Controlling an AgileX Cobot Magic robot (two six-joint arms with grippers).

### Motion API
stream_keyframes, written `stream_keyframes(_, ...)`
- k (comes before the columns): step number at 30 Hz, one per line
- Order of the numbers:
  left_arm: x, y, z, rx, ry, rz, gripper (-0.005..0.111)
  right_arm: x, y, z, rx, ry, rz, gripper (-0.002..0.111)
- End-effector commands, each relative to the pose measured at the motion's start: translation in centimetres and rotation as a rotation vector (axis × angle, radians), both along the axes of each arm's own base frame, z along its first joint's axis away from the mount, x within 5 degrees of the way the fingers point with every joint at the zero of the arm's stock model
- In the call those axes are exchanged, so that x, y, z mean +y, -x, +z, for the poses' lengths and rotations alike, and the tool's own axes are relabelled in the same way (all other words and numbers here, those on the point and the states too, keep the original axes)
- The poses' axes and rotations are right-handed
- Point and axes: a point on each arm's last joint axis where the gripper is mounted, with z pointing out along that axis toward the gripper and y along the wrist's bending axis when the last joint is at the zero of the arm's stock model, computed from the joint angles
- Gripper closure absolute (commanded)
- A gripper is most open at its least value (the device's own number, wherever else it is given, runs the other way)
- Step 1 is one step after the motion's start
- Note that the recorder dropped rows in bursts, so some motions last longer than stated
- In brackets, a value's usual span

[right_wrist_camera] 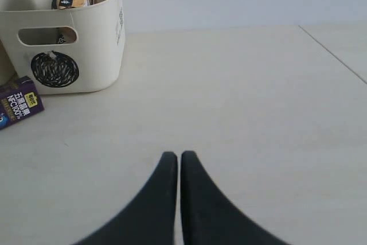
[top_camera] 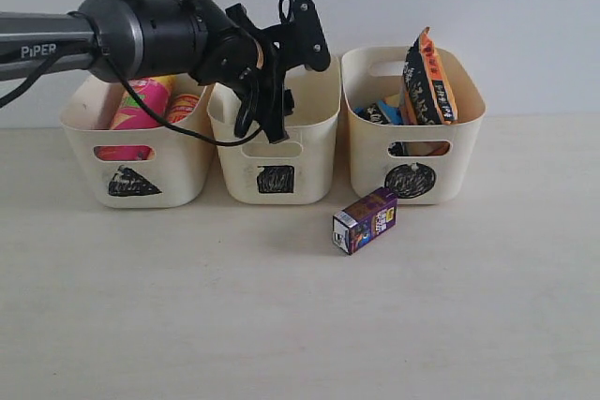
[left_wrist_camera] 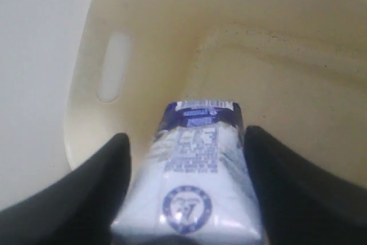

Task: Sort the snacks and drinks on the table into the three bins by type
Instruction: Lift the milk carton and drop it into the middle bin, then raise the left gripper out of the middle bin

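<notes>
- Triangle-marked cream plastic tub (top_camera: 178,170), left of the row: we count two tall chip tubes standing in it, one pink (top_camera: 139,105) and one yellow-orange (top_camera: 183,106). We judge this type done.
- Circle-marked cream tub (top_camera: 464,142), right of the row: it holds the orange-brown crinkly bag (top_camera: 429,77), upright and sticking out above the rim, and the shiny blue-black bag (top_camera: 380,112) lower beside it. Also done.
- Square-marked cream tub (top_camera: 314,161), middle: its floor shows bare in the left wrist view.
- Small white box carton with blue print (left_wrist_camera: 195,182): it sits between the jaws of the left tool (left_wrist_camera: 186,135), inside the middle tub's walls. The jaws stand about carton-wide. We cannot tell whether they grip it or have let go.
- Small dark purple box carton (top_camera: 366,220): it lies on its side on the pale beige worktop (top_camera: 187,325), just in front of the circle tub. This one is left to sort.
- Right tool (right_wrist_camera: 179,154): jaws closed together, holding nothing, well above bare worktop.
</notes>
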Motion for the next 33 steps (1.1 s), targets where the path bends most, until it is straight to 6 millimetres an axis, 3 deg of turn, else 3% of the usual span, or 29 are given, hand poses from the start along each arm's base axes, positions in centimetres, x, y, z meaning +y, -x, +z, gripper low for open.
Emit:
stream_keyframes(1, -0.2, -0.1, 0.6, -0.029, 0.03, -0.009, 0.027, 0.0, 0.0, 0.1, -0.013, 0.005, 0.0, 0.108)
stream_keyframes(8, 0.0, 0.0, 0.6, -0.012, 0.029, 0.013, 0.026, 0.0, 0.0, 0.1, -0.013, 0.003, 0.0, 0.108)
stream_keyframes(13, 0.8, 0.6, 2.4, 0.014, 0.047, 0.083, 0.035, 0.0, 0.0, 0.1, -0.013, 0.002, -0.001, 0.108)
stream_keyframes(17, 1.7, 1.6, 4.7, 0.038, 0.058, 0.134, 0.056, 0.0, 0.0, 0.1, -0.013, 0.002, -0.001, 0.108)
stream_keyframes(22, 2.5, 3.2, 7.1, 0.118, 0.117, 0.188, 0.101, 0.0, 0.0, 0.1, -0.013, 0.001, -0.001, 0.108)
stream_keyframes(33, 3.1, 7.0, 6.8, 0.27, 0.124, 0.129, 0.102, 0.0, 0.0, 0.1, -0.013, 0.001, -0.001, 0.108)
